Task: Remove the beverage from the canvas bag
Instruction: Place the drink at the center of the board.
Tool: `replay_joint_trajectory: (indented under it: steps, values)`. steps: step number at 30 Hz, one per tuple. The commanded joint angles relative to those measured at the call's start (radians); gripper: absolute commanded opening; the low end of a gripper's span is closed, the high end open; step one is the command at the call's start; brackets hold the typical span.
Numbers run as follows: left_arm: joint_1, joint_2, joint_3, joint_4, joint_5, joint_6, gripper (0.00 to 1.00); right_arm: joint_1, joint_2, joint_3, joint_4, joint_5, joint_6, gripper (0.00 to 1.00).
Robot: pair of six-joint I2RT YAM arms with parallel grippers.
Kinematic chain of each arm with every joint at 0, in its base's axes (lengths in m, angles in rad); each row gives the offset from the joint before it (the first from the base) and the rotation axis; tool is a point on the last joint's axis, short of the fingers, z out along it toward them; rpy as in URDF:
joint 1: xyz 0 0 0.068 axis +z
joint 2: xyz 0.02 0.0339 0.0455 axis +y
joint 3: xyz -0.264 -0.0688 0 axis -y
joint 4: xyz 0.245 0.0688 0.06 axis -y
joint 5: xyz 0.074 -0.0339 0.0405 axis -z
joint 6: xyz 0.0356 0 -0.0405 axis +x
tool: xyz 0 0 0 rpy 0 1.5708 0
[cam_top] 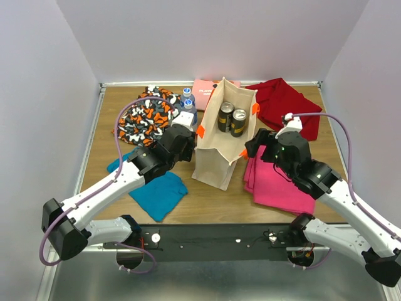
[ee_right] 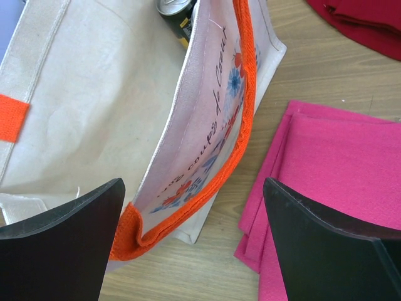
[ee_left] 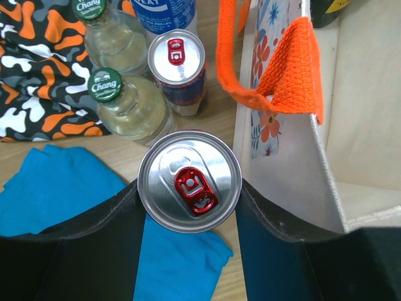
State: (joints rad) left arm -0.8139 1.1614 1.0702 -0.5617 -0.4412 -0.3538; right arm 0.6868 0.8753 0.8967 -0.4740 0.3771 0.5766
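The left claw (ee_left: 189, 207) grips a silver can (ee_left: 189, 180) outside the canvas bag (cam_top: 216, 153), above the counter (cam_top: 207, 199) near other drinks; setting it down seems next. The right claw (ee_right: 194, 235) gapes around the bag's rim. Two cans (cam_top: 232, 119) remain inside.

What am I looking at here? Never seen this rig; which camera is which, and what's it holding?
Two robot arms are bolted at a table's near edge. The overhead view shows both; the other two pictures come from cameras on each wrist. The left gripper holds a silver can just outside the canvas bag, above a blue cloth, near bottles. The right gripper stands open around the bag's wall and orange handle. Two dark cans remain inside. A pink cloth lies nearby.
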Motion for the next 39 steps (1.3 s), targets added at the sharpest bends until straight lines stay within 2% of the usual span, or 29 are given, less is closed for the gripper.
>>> replay_joint_trajectory:
  steps: [1,6,15,31,39]
  values:
    - [-0.007,-0.016,-0.038,0.213,-0.013,-0.042,0.0,-0.003,-0.027,0.021,-0.044,0.031,0.0,1.0]
    - [-0.007,0.004,-0.073,0.292,-0.004,-0.056,0.0,-0.001,-0.036,0.024,-0.063,0.04,0.005,1.0]
    - [-0.007,0.069,-0.09,0.339,-0.025,-0.053,0.0,-0.001,-0.045,0.015,-0.071,0.049,0.016,1.0]
    - [-0.007,0.087,-0.113,0.237,-0.122,-0.096,0.0,-0.001,-0.015,0.015,-0.06,0.034,0.009,1.0]
    - [-0.005,0.144,-0.092,0.232,-0.123,-0.096,0.0,-0.001,-0.013,0.015,-0.06,0.028,0.009,1.0]
